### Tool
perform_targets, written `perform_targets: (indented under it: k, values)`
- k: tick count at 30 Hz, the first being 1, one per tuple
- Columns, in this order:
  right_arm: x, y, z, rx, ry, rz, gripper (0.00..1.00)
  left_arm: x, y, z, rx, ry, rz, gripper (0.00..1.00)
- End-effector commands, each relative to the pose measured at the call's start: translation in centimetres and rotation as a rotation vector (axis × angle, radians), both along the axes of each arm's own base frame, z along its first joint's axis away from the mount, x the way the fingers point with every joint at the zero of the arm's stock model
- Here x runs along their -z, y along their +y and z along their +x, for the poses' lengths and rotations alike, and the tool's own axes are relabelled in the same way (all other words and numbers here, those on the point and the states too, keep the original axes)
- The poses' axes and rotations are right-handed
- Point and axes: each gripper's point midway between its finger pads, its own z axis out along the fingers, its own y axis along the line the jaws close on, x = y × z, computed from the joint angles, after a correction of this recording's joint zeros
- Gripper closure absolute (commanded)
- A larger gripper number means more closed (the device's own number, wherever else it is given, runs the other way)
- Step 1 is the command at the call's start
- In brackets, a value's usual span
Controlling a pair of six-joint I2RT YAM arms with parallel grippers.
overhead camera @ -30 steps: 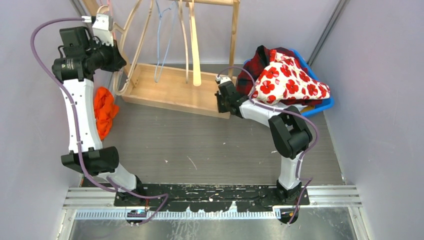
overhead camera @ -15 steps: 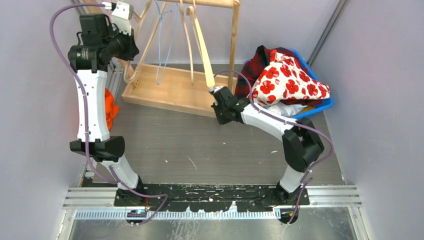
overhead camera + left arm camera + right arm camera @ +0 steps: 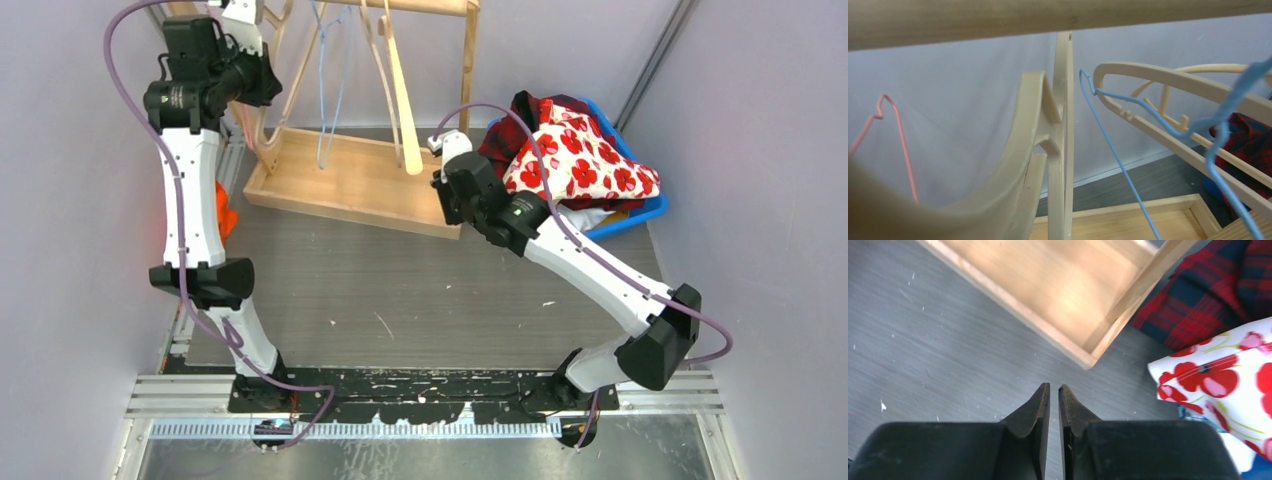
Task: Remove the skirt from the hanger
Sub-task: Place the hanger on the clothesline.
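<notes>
1. Left gripper (image 3: 260,82): raised at the top left corner of the wooden rack (image 3: 340,185). Its fingers do not show in its own wrist view. Shut on a pale wooden hanger (image 3: 264,140), which curves down from it and fills the lower left of that view as a blur.
2. Right gripper (image 3: 1053,386): raised over the grey table (image 3: 400,290), just off the near right corner of the rack's tray. Fingers a thin slit apart, nothing between them.
3. Skirt (image 3: 580,160): taken to be the white cloth with red flowers. Lies crumpled on top of the pile in the blue bin (image 3: 640,212) at the far right, on no hanger and apart from both grippers.
4. Plaid garment (image 3: 505,140): red and dark, under and behind the skirt, touching it.
5. Orange cloth (image 3: 226,215): on the table at the left edge, partly hidden behind the left arm.
6. Rail (image 3: 1048,15): carries a blue wire hanger (image 3: 1118,160), a pink wire hanger (image 3: 903,150) and a second wooden hanger (image 3: 405,110).
</notes>
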Motion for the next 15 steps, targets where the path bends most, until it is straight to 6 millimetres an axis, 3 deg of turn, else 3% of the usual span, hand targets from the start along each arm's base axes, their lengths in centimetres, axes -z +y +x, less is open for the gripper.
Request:
perform_targets:
  k: [1, 6, 12, 13, 15]
  values:
    - [-6.2, -1.5, 1.2, 0.074, -0.167, 0.051, 0.81, -1.6, -0.9, 2.9, 0.025, -0.087, -0.066, 1.0]
    - [-7.8, -2.6, 1.0, 0.103, -0.208, 0.058, 0.81, -0.3, -1.4, 4.7, 0.035, -0.066, -0.101, 1.0]
    - [-8.7, -3.8, 1.1, 0.147, -0.245, 0.045, 0.77, 0.2, -1.8, 5.1, 0.052, -0.055, -0.117, 1.0]
    - [-8.8, -4.0, 1.1, 0.155, -0.251, 0.046, 0.74, 0.0, -1.7, 5.0, 0.051, -0.062, -0.116, 0.96]
    - [-9.0, -4.2, 1.3, 0.168, -0.268, 0.047, 0.68, -0.7, -1.7, 4.6, 0.054, -0.077, -0.109, 0.72]
